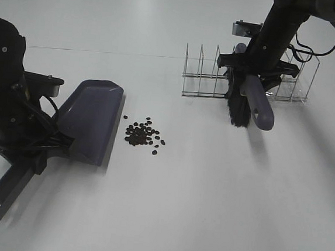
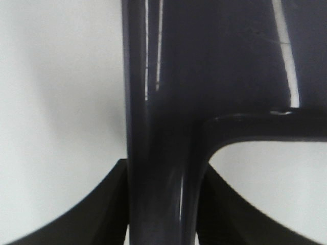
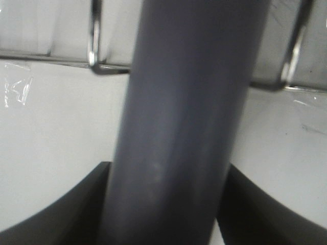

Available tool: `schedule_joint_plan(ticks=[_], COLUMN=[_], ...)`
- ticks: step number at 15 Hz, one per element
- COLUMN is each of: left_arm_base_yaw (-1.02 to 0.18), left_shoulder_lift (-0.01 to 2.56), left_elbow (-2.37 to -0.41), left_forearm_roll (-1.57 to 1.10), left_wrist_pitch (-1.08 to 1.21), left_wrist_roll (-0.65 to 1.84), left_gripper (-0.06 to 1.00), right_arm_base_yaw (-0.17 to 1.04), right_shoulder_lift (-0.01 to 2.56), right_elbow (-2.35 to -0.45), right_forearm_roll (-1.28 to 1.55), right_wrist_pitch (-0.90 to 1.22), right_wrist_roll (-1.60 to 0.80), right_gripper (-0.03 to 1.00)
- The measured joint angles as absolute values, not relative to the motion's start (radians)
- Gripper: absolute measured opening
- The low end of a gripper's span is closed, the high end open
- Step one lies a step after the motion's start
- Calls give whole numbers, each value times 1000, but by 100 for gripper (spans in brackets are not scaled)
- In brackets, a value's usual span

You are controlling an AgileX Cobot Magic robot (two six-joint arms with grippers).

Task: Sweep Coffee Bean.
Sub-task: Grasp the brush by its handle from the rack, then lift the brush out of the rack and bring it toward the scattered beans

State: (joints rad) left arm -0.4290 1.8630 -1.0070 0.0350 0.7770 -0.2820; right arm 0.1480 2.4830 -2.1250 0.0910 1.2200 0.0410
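Nearest in the high cam: the dustpan (image 1: 89,118) handle end, at approx 7 o'clock of the table (image 1: 218,212). Just beyond it, the L gripper (image 1: 35,160) is clamped on that handle near where it meets the pan. The L wrist cam shows black fingers (image 2: 76,219) pressed against both sides of the stem. The pan body spreads toward 1 o'clock from the grip, w/ its long edge facing 3 o'clock.

The coffee bean (image 1: 141,134) pile lies on the table just beside that edge, at its 3 o'clock & not touching it. It's a tight cluster w/ a few strays, near table centre.

Farther back, at 2 o'clock of the beans & well apart, is the brush (image 1: 257,107). The R gripper (image 1: 253,67) is closed round its handle, snug on either side in the R wrist cam. The handle end points to 5 o'clock & the dark bristles (image 1: 238,113) hang downward; can't tell if they touch the table. The wire rack (image 1: 198,78) is right behind, farthest back.
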Motion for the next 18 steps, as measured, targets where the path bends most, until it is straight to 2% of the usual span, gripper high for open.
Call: schedule_joint_plan(ticks=[16,17,18], left_arm_base_yaw=[-429,-429,-429], left_shoulder_lift=[1863,1863,1863], left_elbow=[-1007,-1007,-1007], left_forearm_roll=[16,16,16], left_wrist_pitch=[777,777,777], left_wrist_roll=[-282,-282,-282], left_gripper=[31,31,31], right_arm_base_yaw=[148,148,146], right_shoulder_lift=[2423,2433,2445], right_elbow=[-2125,-2125,-2124], right_forearm_roll=[100,86,73], right_wrist_pitch=[1220,1223,1222], right_wrist_roll=[40,48,41], right_gripper=[51,33,34])
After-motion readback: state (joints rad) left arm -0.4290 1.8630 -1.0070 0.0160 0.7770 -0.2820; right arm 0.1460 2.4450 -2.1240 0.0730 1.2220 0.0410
